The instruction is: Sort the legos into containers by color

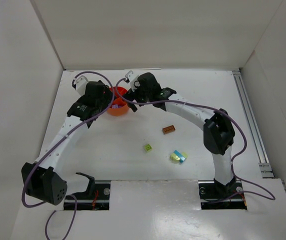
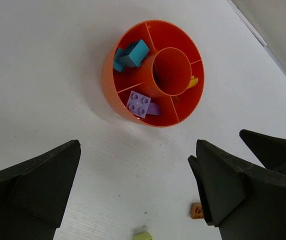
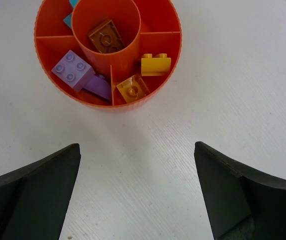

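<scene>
End effector state: I read the left end effector (image 2: 137,152) as fingers apart and empty, and the right end effector (image 3: 137,147) likewise apart and empty. Both hang over the table (image 1: 108,160), just beside the orange-red dish (image 3: 128,104).

Dish contents:
- Two purple bricks (image 3: 72,69) lie in one compartment, with cyan bricks (image 2: 133,53) in the next.
- A brown brick (image 3: 105,36) sits in the hub.
- An orange brick (image 3: 133,89) and a yellow brick (image 3: 156,65) share one compartment.

Loose on the table, well apart from the dish, are a second brown brick (image 1: 169,129), a lime brick (image 1: 147,147), and a cyan brick (image 1: 182,158) touching a pale yellow brick (image 1: 174,156).

Hazards, as I judge them:
1. Both wrists crowd the dish. Moving either without clearing the other risks arm contact or a shoved dish.
2. The touching pair may lift together, or one may skate away as the fingers close.
3. A release off-centre over a divider could drop a brick into the wrong colour.
</scene>
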`<state>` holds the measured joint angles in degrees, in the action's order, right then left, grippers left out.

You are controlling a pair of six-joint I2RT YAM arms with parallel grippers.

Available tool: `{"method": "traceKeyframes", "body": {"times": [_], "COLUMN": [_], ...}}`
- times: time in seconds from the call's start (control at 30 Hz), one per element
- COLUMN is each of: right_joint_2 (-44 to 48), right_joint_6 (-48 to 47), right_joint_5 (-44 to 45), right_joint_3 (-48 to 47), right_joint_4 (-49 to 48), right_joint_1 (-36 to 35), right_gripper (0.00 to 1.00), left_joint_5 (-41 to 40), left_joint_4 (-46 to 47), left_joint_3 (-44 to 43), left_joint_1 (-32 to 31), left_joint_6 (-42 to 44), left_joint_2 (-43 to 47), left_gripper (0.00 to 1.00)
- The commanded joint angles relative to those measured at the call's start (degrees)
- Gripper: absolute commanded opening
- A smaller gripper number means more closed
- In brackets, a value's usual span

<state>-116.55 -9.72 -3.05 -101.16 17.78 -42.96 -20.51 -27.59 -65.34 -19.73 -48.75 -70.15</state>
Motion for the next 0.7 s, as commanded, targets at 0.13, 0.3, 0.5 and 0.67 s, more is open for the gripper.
{"method": "traceKeyframes", "body": {"times": [0.13,0.3,0.5,0.67], "right_joint_2": [4.9,7.0,11.1,16.0], "right_joint_6": [-0.7,-0.2,2.0,7.0], "right_joint_5": [-0.6,-0.6,4.1,6.4], "right_joint_3": [1.9,5.5,11.5,20.4], "right_joint_4": [-2.2,-3.5,-3.5,-4.0], "right_joint_1": [0.7,1.8,4.5,9.2], "right_gripper": [1.00,1.00,1.00,1.00], "left_joint_5": [1.3,1.8,2.3,4.9], "left_joint_4": [3.3,3.9,3.9,2.5], "left_joint_3": [-2.4,-2.4,-0.8,-0.8], "left_joint_1": [0.9,0.9,1.4,1.4], "left_joint_6": [3.4,3.9,5.7,7.8], "left_joint_2": [-1.8,-1.8,-1.3,-1.3], "left_gripper": [1.00,1.00,1.00,1.00]}}
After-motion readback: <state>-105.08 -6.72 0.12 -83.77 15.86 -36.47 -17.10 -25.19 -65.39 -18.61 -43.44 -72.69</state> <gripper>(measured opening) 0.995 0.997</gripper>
